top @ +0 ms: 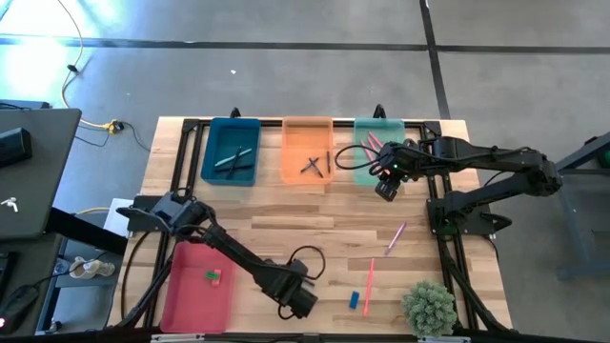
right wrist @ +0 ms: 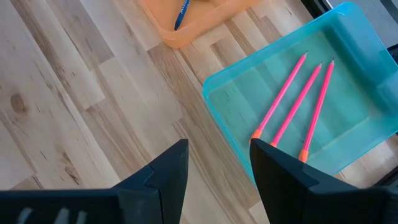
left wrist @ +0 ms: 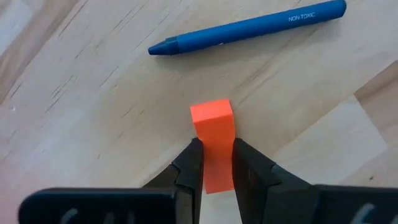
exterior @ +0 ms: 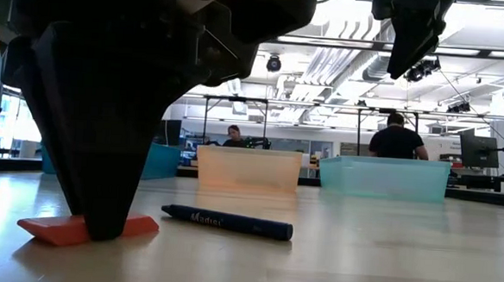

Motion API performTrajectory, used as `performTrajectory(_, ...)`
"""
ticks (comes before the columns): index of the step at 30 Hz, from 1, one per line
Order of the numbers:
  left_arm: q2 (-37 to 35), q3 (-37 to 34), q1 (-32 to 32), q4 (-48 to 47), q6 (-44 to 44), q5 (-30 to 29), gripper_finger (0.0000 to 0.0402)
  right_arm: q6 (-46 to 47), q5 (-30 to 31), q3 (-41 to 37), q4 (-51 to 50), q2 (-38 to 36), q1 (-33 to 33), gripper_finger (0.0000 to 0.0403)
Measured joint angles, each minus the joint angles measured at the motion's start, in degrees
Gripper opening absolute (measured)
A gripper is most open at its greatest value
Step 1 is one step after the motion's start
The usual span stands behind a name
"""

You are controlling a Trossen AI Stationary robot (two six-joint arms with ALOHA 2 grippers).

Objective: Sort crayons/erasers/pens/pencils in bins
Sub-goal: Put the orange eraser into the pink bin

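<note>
An orange eraser [left wrist: 211, 118] lies flat on the wooden table near its front edge, with my left gripper [left wrist: 216, 163] shut on it; my arm hides it in the high view. A blue crayon [left wrist: 249, 28] lies on the table just beyond the eraser. My left gripper [top: 297, 303] stands to the right of the pink-red bin [top: 181, 295]. My right gripper [top: 386, 186] hangs open above the near edge of the mint green bin [right wrist: 348, 37], which holds three pink pencils [right wrist: 292, 99]. My left gripper pinches the orange eraser's two long sides [left wrist: 214, 149] between its two fingers, about mid-length. The fingers come from above, pointing down, and lie across the eraser. The eraser rests flat on the table [exterior: 57, 228].
The teal bin [top: 232, 151], orange bin [top: 307, 150] and mint bin stand in a row at the far edge. The pink-red bin holds two small erasers [top: 213, 277]. A pink stick [top: 395, 238], an orange-red stick [top: 369, 286], a small blue piece [top: 354, 300] and a green plant [top: 429, 307] lie near right.
</note>
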Motion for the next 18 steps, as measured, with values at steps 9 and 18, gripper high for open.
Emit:
performTrajectory(9,-4.31,-0.04,-0.23,-0.57,1.32,-2.37,0.0051,-0.28,-0.10,0.00,-0.04,0.00,0.00,0.0165)
performTrajectory(18,-12.65,0.05,-2.44,-10.75,0.70,-6.59,0.0051,-0.28,-1.22,0.00,-0.04,0.00,0.02,0.0165)
